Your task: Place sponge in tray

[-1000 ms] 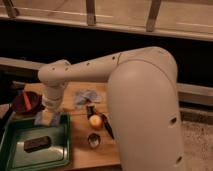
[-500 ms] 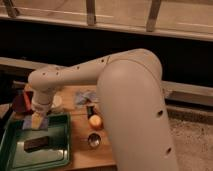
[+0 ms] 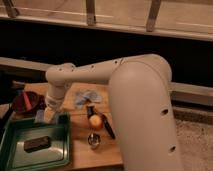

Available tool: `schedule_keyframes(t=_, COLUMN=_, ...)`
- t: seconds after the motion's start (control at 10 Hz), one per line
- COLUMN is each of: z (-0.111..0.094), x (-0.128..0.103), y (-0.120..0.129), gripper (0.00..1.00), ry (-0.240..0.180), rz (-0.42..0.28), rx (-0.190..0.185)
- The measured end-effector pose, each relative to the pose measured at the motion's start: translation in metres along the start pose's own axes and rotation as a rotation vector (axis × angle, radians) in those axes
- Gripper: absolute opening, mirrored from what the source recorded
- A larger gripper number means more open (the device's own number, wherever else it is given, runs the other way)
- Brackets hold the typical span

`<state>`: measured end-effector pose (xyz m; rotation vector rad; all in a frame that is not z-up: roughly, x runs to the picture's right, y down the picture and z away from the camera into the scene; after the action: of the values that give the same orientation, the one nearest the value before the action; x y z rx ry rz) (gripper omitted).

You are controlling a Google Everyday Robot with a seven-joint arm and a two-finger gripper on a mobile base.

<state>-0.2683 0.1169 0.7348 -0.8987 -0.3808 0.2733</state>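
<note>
The gripper (image 3: 50, 116) hangs at the far edge of the green tray (image 3: 15, 155) on the desk (image 3: 80, 140); whether it is open cannot be made out. A dark sponge (image 3: 37, 144) lies inside the tray.

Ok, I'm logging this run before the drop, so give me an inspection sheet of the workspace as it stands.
Surface: wooden table, brown, bare toward its front edge.
Job's things: green tray at the table's left front, a dark block lying in it; pale sponge at the gripper, over the tray's back rim.
Clutter: red bowl behind the tray; blue cloth; orange fruit; dark utensil; small metal cup.
Grippers: gripper low at the tray's back rim.
Cables: nothing seen.
Surroundings: dark wall, railing posts above.
</note>
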Motion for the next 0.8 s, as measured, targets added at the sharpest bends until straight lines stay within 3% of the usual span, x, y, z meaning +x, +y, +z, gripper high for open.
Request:
schedule_keyframes(t=0.2, z=0.008, x=0.003, y=0.007, gripper=0.77, ry=-0.006, rz=-0.002, rx=-0.018)
schedule_keyframes(t=0.3, z=0.011, x=0.002, y=0.013, gripper=0.80, ry=-0.010, rz=-0.007, rx=-0.025)
schedule_keyframes(t=0.8, z=0.015, x=-0.001, y=0.026, gripper=0.80, ry=-0.037, rz=-0.009, rx=-0.042)
